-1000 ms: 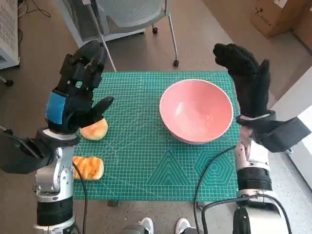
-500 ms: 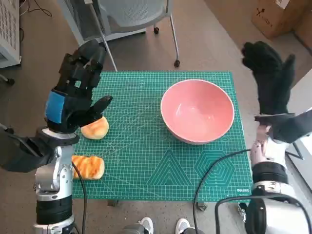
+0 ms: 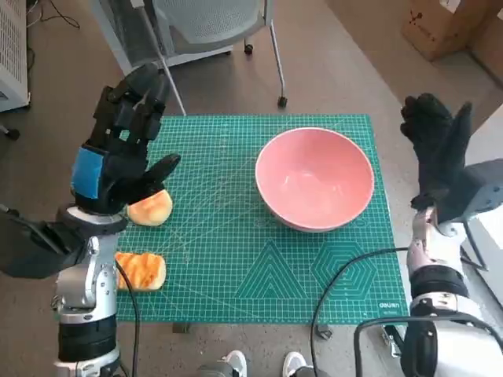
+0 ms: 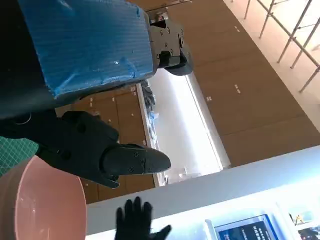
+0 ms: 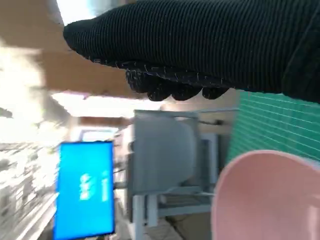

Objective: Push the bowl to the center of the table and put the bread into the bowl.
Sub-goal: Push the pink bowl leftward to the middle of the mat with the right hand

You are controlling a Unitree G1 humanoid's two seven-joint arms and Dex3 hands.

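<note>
- left hand (image 3: 118, 161) raised, fingers spread, holding nothing, over the round bread (image 3: 151, 209) on the mat's left
- right hand (image 3: 437, 149) looks open too, off the table's right edge
- pink bowl (image 3: 314, 179) right of center

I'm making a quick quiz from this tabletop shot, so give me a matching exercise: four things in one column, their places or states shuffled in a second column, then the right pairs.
Things:
1. pink bowl
2. round bread roll
3. toasted bread slice
4. right hand

Places or states:
A. raised beyond the table's right edge, holding nothing
B. just under the left hand
C. right half of the green mat, empty
D. near left corner of the mat

Pairs: 1-C, 2-B, 3-D, 4-A
</note>
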